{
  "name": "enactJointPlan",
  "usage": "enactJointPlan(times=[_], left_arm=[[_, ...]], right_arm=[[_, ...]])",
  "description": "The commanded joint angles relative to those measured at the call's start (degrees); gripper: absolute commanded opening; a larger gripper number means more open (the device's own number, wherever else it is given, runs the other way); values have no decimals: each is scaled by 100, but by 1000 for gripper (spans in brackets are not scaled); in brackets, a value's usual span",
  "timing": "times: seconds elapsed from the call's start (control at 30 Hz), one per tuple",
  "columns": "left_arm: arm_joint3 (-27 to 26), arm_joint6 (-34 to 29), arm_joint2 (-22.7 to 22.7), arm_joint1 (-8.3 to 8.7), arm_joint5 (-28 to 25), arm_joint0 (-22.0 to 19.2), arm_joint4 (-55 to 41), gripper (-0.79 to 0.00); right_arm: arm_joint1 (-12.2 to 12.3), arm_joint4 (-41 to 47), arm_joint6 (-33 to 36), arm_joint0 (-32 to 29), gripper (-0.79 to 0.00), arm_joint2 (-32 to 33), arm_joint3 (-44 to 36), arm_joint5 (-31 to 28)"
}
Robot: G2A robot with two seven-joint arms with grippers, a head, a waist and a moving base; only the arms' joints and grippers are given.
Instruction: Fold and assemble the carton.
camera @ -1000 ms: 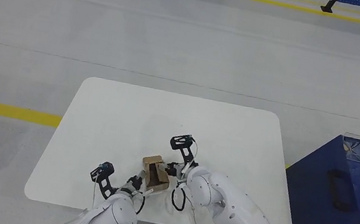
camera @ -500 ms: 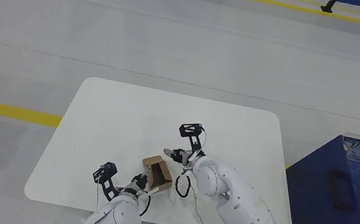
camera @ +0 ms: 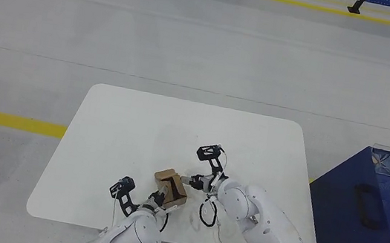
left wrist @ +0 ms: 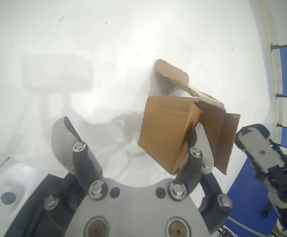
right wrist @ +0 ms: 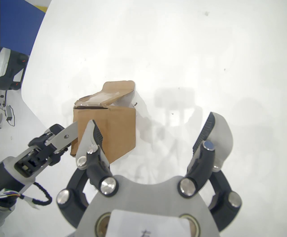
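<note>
A small brown carton (camera: 169,185) stands upright, open end up, on the white table (camera: 127,127), near the front edge, with a loose flap (right wrist: 116,91) sticking out at its far end. My left gripper (left wrist: 130,128) is open; one finger (left wrist: 199,139) is tucked inside the carton's (left wrist: 166,132) open end, the other (left wrist: 67,134) stands off over bare table. My right gripper (right wrist: 152,121) is open on the carton's (right wrist: 112,125) other side, one finger (right wrist: 93,134) close against a side wall, the other (right wrist: 213,132) apart over the table. In the top view both grippers (camera: 159,199) (camera: 192,182) flank the carton.
The table's front edge (camera: 164,237) runs close in front of the carton, under the arms. A blue cabinet (camera: 377,215) stands off the table's right side. The far half of the table is bare.
My right gripper drew back from the carton toward the far side, then returned beside it. The left arm shifted slightly right. The carton has barely moved.
</note>
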Motion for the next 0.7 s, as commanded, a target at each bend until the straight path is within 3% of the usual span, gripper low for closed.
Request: enactJointPlan(times=[0.0,0.37,0.67], left_arm=[[-55,-48,-78,-19,0,55,18,0],[-621,-27,-689,-120,0,493,215,0],[-1374,480,-1334,-384,0,672,-814,0]], right_arm=[[-30,-118,24,48,0,-100,63,27],[-144,32,-275,175,0,-25,147,26],[127,-302,3,-375,0,483,-303,-1698]])
